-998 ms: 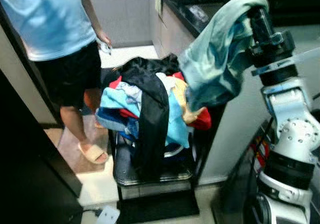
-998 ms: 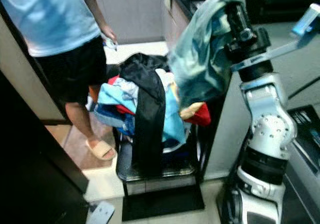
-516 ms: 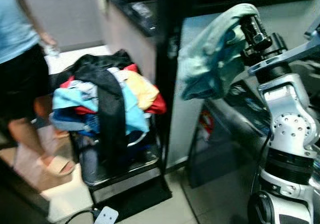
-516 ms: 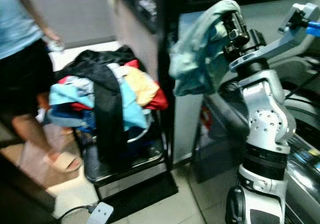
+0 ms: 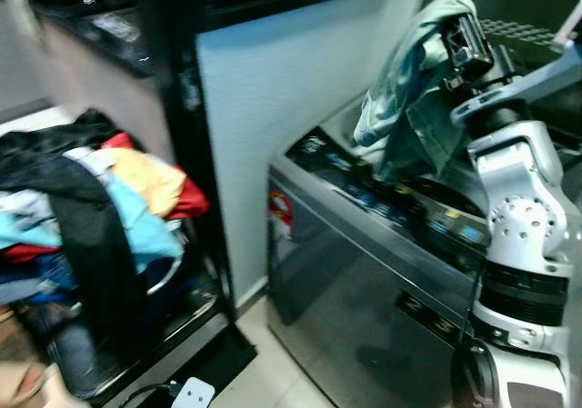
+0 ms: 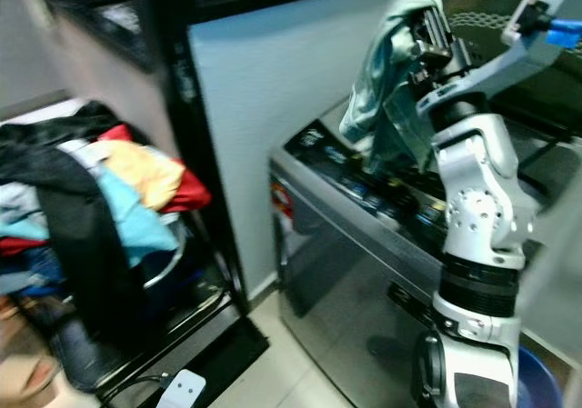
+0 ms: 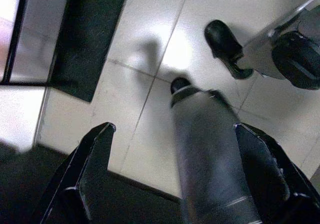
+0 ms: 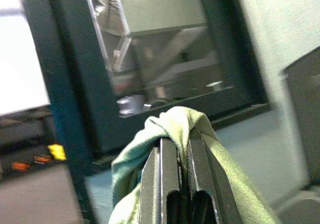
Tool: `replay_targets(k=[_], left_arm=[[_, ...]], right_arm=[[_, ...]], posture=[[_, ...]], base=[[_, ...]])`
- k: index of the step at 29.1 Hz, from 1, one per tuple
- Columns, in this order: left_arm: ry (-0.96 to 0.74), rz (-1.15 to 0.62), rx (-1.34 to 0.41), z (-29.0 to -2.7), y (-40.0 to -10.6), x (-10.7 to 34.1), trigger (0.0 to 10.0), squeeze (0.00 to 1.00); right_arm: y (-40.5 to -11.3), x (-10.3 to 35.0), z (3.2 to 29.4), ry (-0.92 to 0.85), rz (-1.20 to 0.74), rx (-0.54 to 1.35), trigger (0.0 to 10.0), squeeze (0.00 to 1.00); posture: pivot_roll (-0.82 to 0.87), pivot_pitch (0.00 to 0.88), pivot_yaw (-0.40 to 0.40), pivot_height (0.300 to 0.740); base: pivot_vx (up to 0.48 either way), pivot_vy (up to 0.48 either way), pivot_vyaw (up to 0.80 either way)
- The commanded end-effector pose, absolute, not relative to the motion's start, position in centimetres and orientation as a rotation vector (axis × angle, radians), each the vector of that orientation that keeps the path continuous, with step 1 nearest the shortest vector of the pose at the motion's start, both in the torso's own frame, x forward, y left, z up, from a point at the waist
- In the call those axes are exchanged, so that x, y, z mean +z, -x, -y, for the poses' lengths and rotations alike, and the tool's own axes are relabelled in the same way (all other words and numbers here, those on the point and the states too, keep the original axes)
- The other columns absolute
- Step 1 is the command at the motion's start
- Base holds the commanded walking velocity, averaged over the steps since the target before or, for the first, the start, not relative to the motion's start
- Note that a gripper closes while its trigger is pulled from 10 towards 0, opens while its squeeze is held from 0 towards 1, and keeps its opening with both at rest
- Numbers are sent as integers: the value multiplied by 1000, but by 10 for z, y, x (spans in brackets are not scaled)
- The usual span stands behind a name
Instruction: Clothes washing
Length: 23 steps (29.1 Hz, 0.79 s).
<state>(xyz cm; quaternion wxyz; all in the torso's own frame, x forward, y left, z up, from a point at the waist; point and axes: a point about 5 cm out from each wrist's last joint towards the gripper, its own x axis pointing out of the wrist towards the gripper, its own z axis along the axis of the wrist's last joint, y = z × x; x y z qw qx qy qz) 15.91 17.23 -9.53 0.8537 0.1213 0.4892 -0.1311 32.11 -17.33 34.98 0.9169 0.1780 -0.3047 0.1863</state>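
Laundry heap: mixed coloured clothes (image 5: 100, 199) piled on a black stand, far left.
Left gripper (image 7: 172, 179): fingers spread apart above the pale tiled floor (image 7: 150, 44).
Washer: grey top-loading machine (image 5: 364, 272), centre-right.
Right gripper (image 8: 182, 169): raised above the washer, fingers pinched together on a pale green cloth (image 5: 409, 81).

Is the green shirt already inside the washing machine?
Not yet. The green shirt hangs bunched from the right gripper, shut on it above the washing machine.
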Motion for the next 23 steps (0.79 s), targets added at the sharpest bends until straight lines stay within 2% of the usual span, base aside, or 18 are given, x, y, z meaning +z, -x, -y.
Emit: replay_targets(k=[1,14,15,17,19,23], left_arm=[[-258,-1046,-281,-174,-155,-97,10000,0],[-242,-1048,-281,-173,-155,-97,10000,0],[-240,-1050,-282,-173,-155,-97,10000,0],[-240,-1050,-282,-173,-155,-97,10000,0],[-237,-1055,-282,-173,-153,-98,10000,0],[-236,-1057,-283,-173,-153,-98,10000,0]], right_arm=[[-323,350,168,-323,620,363,10000,0],[-339,326,137,-194,475,370,10000,0],[-339,321,128,-171,452,388,10000,0],[-339,321,128,-171,452,388,10000,0],[-344,304,112,-71,357,406,10000,0],[-346,296,109,-22,318,388,10000,0]], posture=[[41,24,-13,740],[49,18,-26,740],[51,17,-30,740],[51,17,-30,740],[51,19,-31,740],[51,20,-30,740]], base=[[0,0,-800],[0,0,-800],[0,0,0],[0,0,0],[0,0,0],[0,0,0]])
